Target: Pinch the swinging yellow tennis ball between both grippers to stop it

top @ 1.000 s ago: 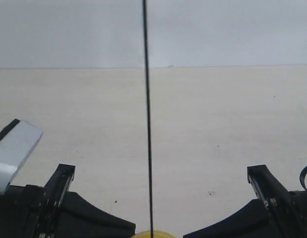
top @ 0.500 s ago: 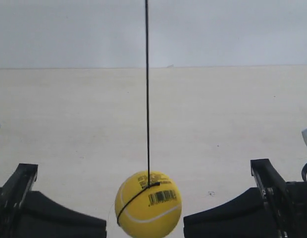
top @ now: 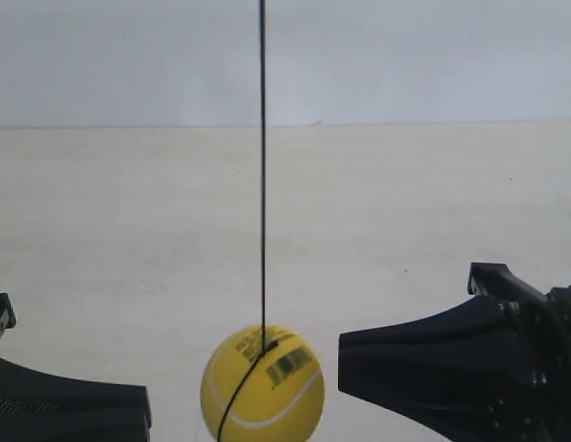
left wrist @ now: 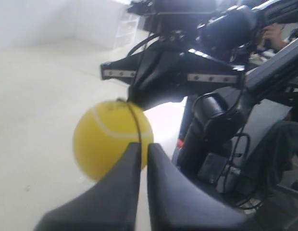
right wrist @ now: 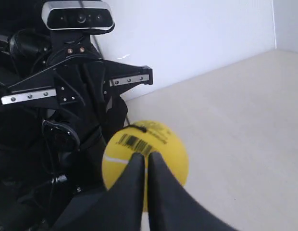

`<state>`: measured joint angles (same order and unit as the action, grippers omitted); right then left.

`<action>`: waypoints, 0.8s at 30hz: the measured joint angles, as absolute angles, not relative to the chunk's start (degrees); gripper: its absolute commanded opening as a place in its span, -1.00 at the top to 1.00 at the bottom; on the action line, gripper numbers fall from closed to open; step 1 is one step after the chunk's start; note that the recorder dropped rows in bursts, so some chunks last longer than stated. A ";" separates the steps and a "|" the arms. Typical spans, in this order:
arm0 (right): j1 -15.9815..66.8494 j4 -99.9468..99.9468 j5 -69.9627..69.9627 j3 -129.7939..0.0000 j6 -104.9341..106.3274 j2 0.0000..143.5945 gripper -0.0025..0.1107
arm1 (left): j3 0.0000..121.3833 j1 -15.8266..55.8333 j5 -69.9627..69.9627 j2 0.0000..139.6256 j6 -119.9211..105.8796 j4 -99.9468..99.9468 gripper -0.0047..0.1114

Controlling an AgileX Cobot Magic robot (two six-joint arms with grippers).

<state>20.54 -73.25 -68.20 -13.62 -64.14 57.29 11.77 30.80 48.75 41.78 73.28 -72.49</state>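
Note:
The yellow tennis ball (top: 262, 385) hangs low on a thin black cord (top: 262, 166) above the pale table. The black gripper (top: 350, 357) of the arm at the exterior view's right points its tip at the ball, a small gap away. The gripper (top: 138, 405) of the arm at the exterior view's left lies lower and farther off. In the left wrist view my left gripper (left wrist: 143, 144) is shut, with the ball (left wrist: 108, 144) just beyond its tips. My right gripper (right wrist: 146, 155) is shut too, in front of the ball (right wrist: 158, 144) with its barcode.
The cream table (top: 405, 203) reaches back to a white wall (top: 405, 55). Each wrist view shows the opposite arm behind the ball, one with a grey camera (right wrist: 78, 17) on top. Cables and dark equipment (left wrist: 235, 159) stand behind the other arm.
The ball swung into view, then drifted slightly left and lower. The gripper at the exterior view's left drew back leftward. The one at its right rose and looms larger.

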 measured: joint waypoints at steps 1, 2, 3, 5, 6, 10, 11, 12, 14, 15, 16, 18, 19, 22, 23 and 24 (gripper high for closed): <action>20.54 -72.99 -68.46 -13.62 -64.14 57.29 0.96 | 11.77 30.80 50.04 42.45 72.23 -71.67 0.84; 20.54 -72.92 -68.56 -13.62 -64.14 57.29 0.96 | 11.77 30.80 50.46 43.06 71.13 -70.90 0.84; 20.54 -72.76 -68.67 -13.62 -64.14 57.29 0.96 | 11.77 30.80 50.50 43.92 70.08 -70.08 0.84; 20.54 -72.64 -69.04 -13.62 -64.35 57.29 0.96 | 11.77 30.80 50.50 45.82 68.65 -68.65 0.84; 20.54 -72.64 -69.16 -13.62 -64.60 57.29 0.96 | 11.77 30.80 50.50 47.10 68.12 -68.13 0.84; 20.54 -73.92 -69.37 -13.62 -65.09 57.29 0.96 | 11.77 30.80 55.21 52.54 66.70 -67.86 0.84; 20.54 -74.34 -69.37 -13.62 -65.19 57.29 0.96 | 11.77 30.80 56.21 53.51 66.11 -67.86 0.84; 20.54 -74.60 -69.37 -13.62 -65.54 57.29 0.96 | 11.77 30.80 57.16 54.49 65.42 -67.86 0.84; 20.54 -74.86 -69.37 -13.62 -65.95 57.29 0.96 | 11.77 30.80 58.10 56.02 64.35 -67.63 0.84; 20.54 -74.86 -69.37 -13.62 -66.09 57.29 0.96 | 11.77 30.80 58.52 56.71 63.84 -67.34 0.84; 20.54 -74.95 -69.37 -13.62 -66.20 57.29 0.96 | 11.77 30.80 58.74 57.17 63.45 -67.13 0.84; 20.54 -75.00 -69.37 -13.62 -66.20 57.29 0.96 | 11.77 30.80 58.92 57.63 63.07 -67.05 0.84; 20.54 -75.00 -69.37 -13.62 -66.20 57.29 0.96 | 11.77 30.80 59.06 57.73 62.97 -67.05 0.84; 20.54 -75.42 -69.37 -13.62 -66.20 57.29 0.96 | 11.77 30.80 59.51 57.73 62.86 -68.01 0.84; 20.54 -75.68 -69.37 -13.62 -66.20 57.29 0.96 | 11.77 30.80 59.62 57.73 62.86 -68.35 0.84; 20.54 -76.15 -69.37 -13.62 -66.20 57.29 0.96 | 11.77 30.80 59.76 57.73 62.86 -69.15 0.84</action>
<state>20.54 -76.15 -69.37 -13.62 -66.20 57.29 11.77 30.80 59.76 57.73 62.86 -69.15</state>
